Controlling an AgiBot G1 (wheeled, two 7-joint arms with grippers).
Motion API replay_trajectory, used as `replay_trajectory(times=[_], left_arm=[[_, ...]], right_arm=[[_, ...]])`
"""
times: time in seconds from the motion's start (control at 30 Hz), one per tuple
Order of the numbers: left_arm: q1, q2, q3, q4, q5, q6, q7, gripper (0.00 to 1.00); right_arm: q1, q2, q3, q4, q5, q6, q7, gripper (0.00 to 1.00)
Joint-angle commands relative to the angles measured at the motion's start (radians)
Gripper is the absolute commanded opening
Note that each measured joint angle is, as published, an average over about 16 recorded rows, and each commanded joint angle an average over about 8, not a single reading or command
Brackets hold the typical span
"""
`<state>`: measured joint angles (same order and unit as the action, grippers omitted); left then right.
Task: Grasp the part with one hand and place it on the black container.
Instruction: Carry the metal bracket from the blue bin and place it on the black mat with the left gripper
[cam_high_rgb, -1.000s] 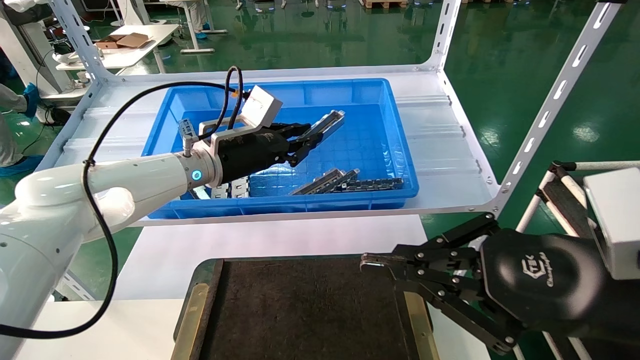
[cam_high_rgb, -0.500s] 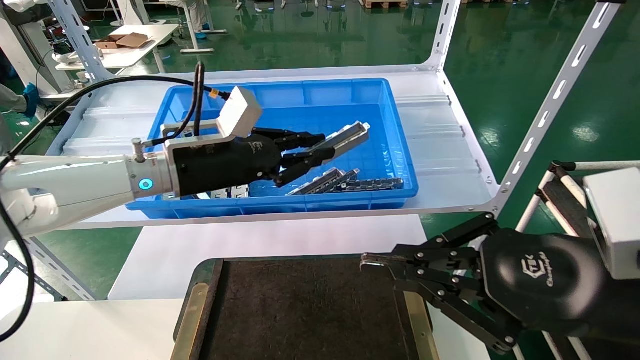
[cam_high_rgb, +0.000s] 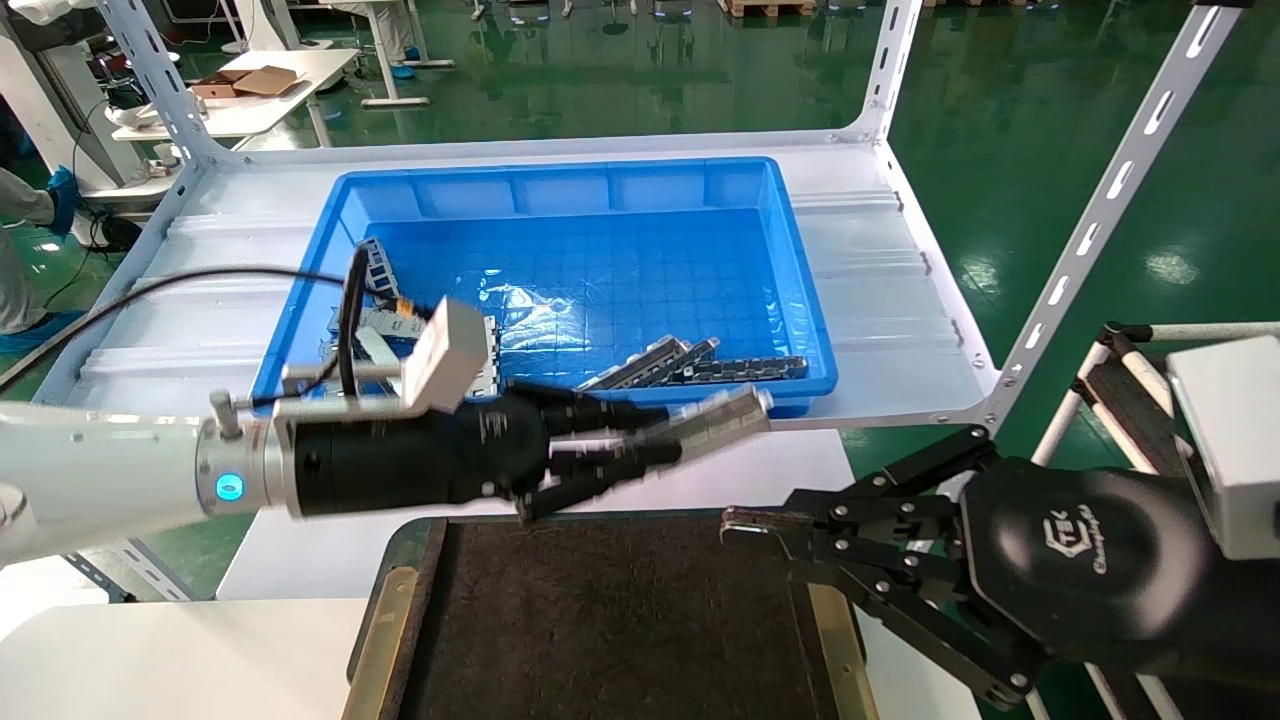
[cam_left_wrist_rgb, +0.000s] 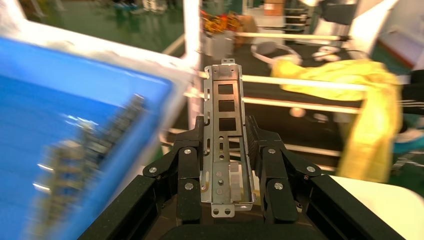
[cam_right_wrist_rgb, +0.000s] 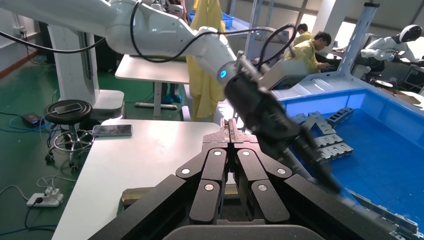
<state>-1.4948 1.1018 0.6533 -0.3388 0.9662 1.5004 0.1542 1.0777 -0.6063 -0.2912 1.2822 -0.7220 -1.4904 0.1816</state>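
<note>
My left gripper (cam_high_rgb: 610, 450) is shut on the part (cam_high_rgb: 715, 418), a long silvery metal trough with slotted windows. It holds the part level in the air, just past the blue bin's near edge and above the far edge of the black container (cam_high_rgb: 610, 620). In the left wrist view the part (cam_left_wrist_rgb: 226, 115) sits clamped between the two black fingers (cam_left_wrist_rgb: 189, 165). My right gripper (cam_high_rgb: 735, 525) is shut and empty, parked over the container's right side; its closed fingertips (cam_right_wrist_rgb: 230, 131) show in the right wrist view.
The blue bin (cam_high_rgb: 800, 290) stands on a white metal shelf (cam_high_rgb: 890, 290) and holds more parts (cam_high_rgb: 650, 362), a dark chain-like strip (cam_high_rgb: 745, 368) and flat grey plates (cam_high_rgb: 375, 265). White slotted shelf posts (cam_high_rgb: 1100, 200) rise at the right. A white table (cam_high_rgb: 180, 660) lies at the lower left.
My left gripper has carried the part out of the blue bin, toward me, to well above the black container's far edge. The right arm has not moved.
</note>
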Motion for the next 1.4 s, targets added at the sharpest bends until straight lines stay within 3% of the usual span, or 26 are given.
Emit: replay_trajectory(times=[0.03, 0.4, 0.77, 1.03, 1.4], left_arm=[[0.033, -0.013, 0.0, -0.032, -0.006, 0.021, -0.014, 0.0], [0.31, -0.054, 0.022, -0.289, -0.014, -0.116, -0.191, 0.0], [0.554, -0.06, 0.042, -0.502, 0.06, -0.552, -0.365, 0.0], [0.642, -0.005, 0.065, -0.577, 0.123, -0.836, -0.482, 0.0], [0.68, 0.101, 0.085, -0.58, 0.166, -1.126, -0.608, 0.0]], right_arm=[[0.0, 0.0, 0.0, 0.0, 0.0, 0.0, 0.0, 0.0], [0.0, 0.0, -0.001, 0.0, 0.001, 0.0, 0.0, 0.0], [0.0, 0.001, -0.001, 0.0, 0.001, 0.001, -0.001, 0.0], [0.0, 0.001, -0.002, 0.0, 0.001, 0.001, -0.001, 0.0], [0.001, 0.001, -0.002, 0.0, 0.002, 0.001, -0.001, 0.0]])
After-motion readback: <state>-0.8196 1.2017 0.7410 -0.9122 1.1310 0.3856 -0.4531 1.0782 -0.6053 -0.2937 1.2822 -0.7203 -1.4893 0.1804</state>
